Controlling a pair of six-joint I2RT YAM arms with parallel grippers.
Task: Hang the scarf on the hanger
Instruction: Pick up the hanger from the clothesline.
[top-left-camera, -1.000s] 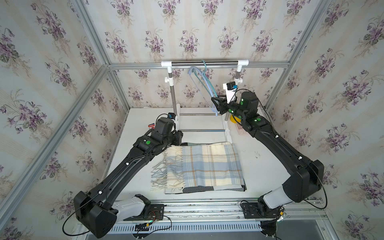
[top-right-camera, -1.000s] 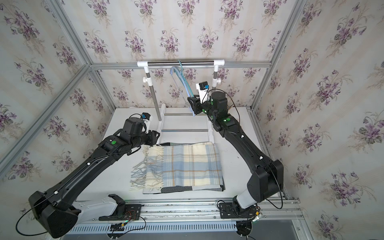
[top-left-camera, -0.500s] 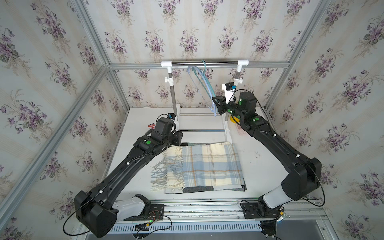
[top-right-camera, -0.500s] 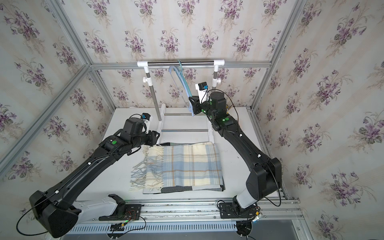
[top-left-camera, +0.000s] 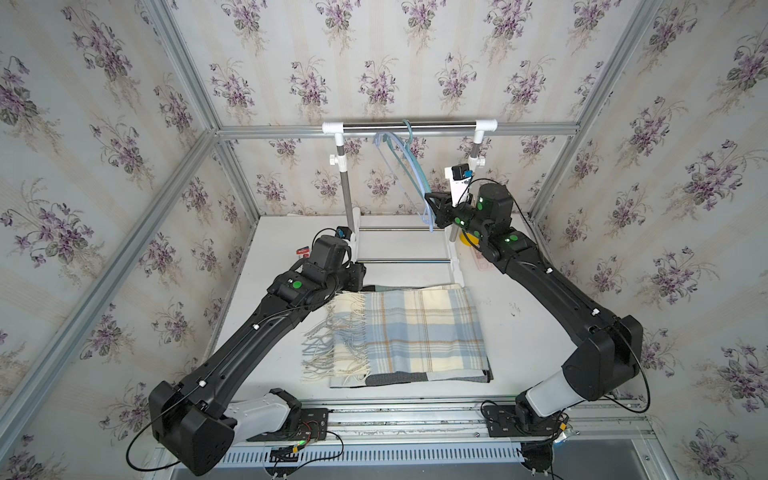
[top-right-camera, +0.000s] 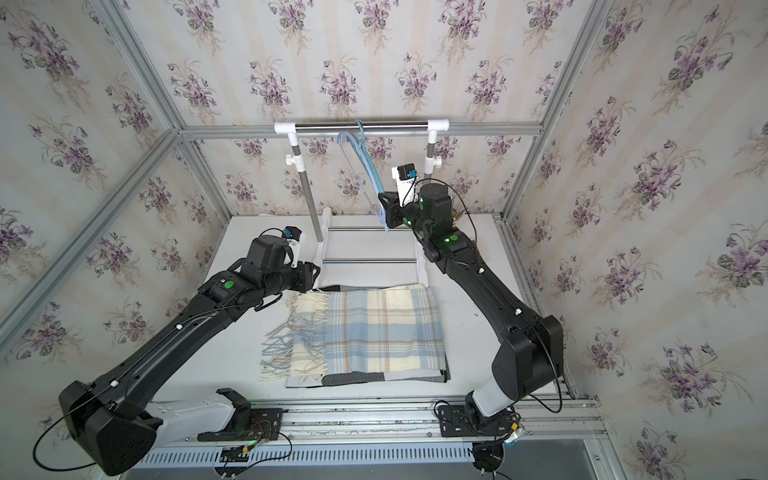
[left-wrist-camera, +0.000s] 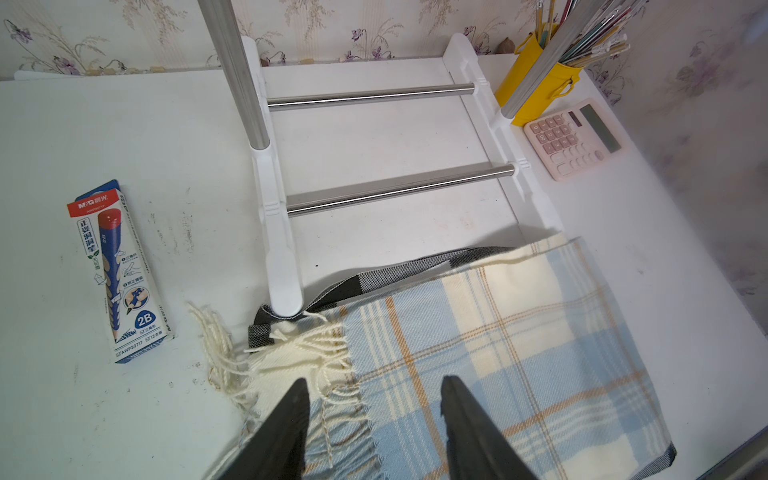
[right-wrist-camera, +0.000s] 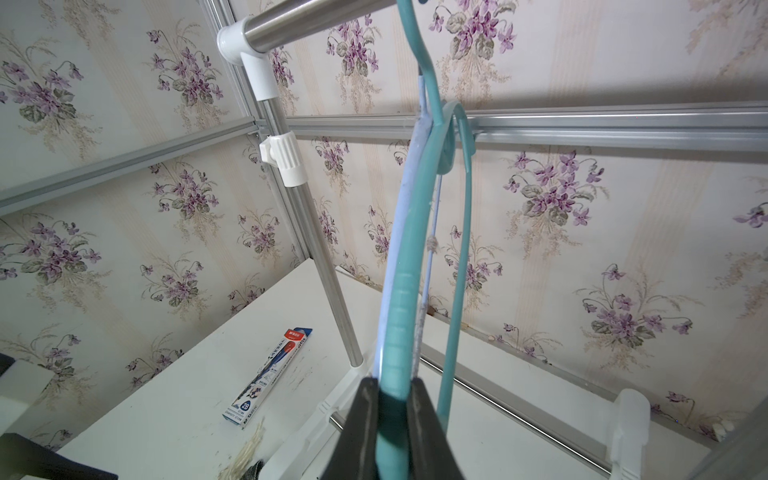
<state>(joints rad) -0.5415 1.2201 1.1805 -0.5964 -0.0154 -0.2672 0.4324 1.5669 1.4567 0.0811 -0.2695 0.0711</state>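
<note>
- Hanger (right-wrist-camera: 401, 311) of teal plastic sits clamped between the closed jaws of the right gripper (right-wrist-camera: 393, 383), which grasps one sloping arm low down, as the right wrist view shows close up.
- In both top views the right gripper (top-left-camera: 432, 205) is raised at the back of the table, on the right arm's side of the clothes rack. It grips the hanger (top-left-camera: 417, 172) well above the tabletop.
- The hanger's hook loops over the rack's chrome rail (top-left-camera: 436, 126), and a pale lilac hanger (right-wrist-camera: 405, 199) hangs just beside it on the same rail.
- The left gripper (left-wrist-camera: 374, 382) is released, jaws apart, poised over the fringed end of the scarf (left-wrist-camera: 498, 353). Its fingertips are well clear of the cloth.
- The blue-and-cream plaid scarf lies folded flat on the white table (top-left-camera: 523, 345) between the two arms, its far edge by the rack's white feet. Grey checked fabric (left-wrist-camera: 374, 277) shows beneath it.
- A pencil box (left-wrist-camera: 116, 274) lies near the fringe on the left arm's side. A yellow pen holder (left-wrist-camera: 536, 93) and a pink calculator (left-wrist-camera: 575, 139) stand by the rack's other foot.
</note>
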